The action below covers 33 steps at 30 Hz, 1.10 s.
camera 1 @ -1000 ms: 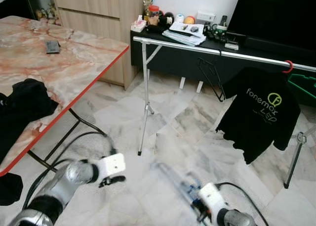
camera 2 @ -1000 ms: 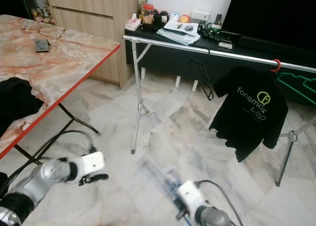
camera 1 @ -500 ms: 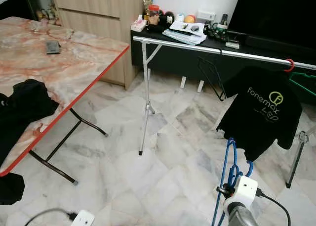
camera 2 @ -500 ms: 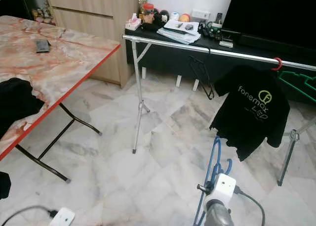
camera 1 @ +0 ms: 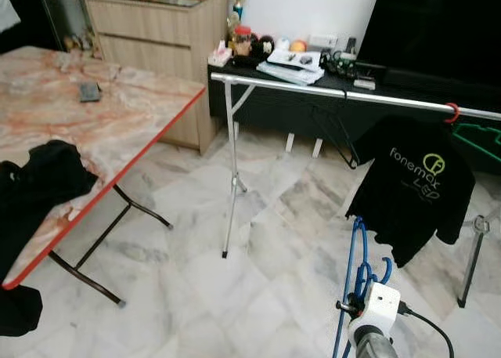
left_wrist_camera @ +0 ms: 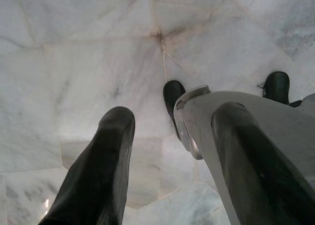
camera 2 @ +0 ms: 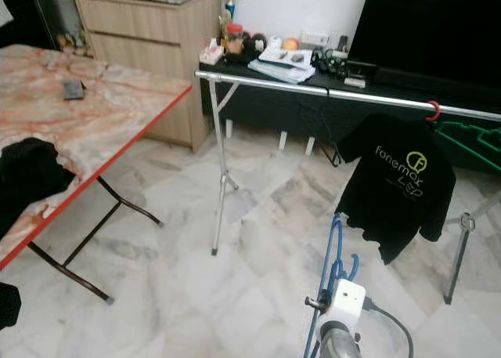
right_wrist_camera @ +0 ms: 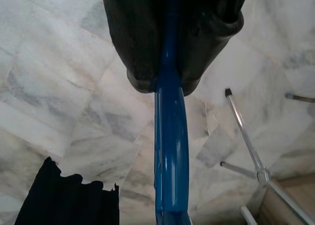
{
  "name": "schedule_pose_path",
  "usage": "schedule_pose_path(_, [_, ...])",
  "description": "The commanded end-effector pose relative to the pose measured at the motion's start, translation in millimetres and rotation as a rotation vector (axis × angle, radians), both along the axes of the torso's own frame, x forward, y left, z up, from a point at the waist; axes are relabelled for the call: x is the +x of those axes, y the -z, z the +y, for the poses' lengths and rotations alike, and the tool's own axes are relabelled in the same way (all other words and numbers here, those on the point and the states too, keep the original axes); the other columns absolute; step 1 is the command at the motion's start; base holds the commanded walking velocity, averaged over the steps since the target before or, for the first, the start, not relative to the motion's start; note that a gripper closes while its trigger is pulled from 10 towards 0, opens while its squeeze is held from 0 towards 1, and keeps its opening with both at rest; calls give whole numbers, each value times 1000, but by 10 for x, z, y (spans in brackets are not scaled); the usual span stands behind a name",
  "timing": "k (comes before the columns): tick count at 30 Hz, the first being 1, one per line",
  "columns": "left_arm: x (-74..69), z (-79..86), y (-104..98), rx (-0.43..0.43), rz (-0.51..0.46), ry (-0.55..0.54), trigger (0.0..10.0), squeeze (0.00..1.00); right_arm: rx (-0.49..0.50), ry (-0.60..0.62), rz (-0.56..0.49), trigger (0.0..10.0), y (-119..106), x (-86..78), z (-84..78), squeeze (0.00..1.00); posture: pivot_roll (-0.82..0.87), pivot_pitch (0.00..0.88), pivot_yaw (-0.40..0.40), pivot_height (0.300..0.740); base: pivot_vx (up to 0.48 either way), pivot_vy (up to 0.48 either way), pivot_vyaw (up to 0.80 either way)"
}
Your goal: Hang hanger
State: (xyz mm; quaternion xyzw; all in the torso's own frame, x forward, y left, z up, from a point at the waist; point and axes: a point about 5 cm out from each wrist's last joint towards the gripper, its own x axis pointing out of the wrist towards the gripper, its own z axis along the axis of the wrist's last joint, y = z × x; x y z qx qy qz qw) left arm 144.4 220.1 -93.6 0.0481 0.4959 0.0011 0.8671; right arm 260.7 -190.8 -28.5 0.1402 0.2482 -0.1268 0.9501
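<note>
Marble floor [camera 1: 196,287] spreads ahead, with a silver clothes rail [camera 1: 329,92] across the room and a black T-shirt [camera 1: 413,187] hanging from it on a red hook [camera 1: 452,111]. I hold my right pincer [right_wrist_camera: 165,84] low in front of that shirt, its 2 fingers clamped on the blue hanger [camera 1: 358,268], which stands upright above my wrist. My left pincer [left_wrist_camera: 167,151] points at the floor, fingers apart and holding nothing. At left stands the marble tabletop [camera 1: 117,115] with dark clothing [camera 1: 47,170].

The right arm [camera 1: 374,338] rises at the lower right of the head view, its gripper [right_wrist_camera: 170,82] clamped on a blue hanger [camera 1: 358,260]. The left gripper [left_wrist_camera: 172,151] points at the floor, its 2 fingers [left_wrist_camera: 101,171] parted.
</note>
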Motion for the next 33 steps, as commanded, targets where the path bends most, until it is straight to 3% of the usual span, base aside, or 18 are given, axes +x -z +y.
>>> schedule_pose_path(1, [-50,21,18,-2,28,-1,10000,0,30,23,-25,10000,-26,27,21,0,-53,0,-39,740,341,0,0])
schedule_pose_path(6, [-21,-29,18,-6,26,23,10000,0,-26,-35,-38,10000,-48,47,55,0,-43,0,-45,740,342,0,0])
schedule_pose_path(28, [-43,-8,26,6,51,37,10000,0,-7,67,-32,10000,-68,73,46,0,-39,0,-45,740,344,0,0])
schedule_pose_path(33, [-44,-6,27,8,54,38,10000,0,2,-49,-57,10000,-102,124,111,0,-35,9,-45,740,343,0,0])
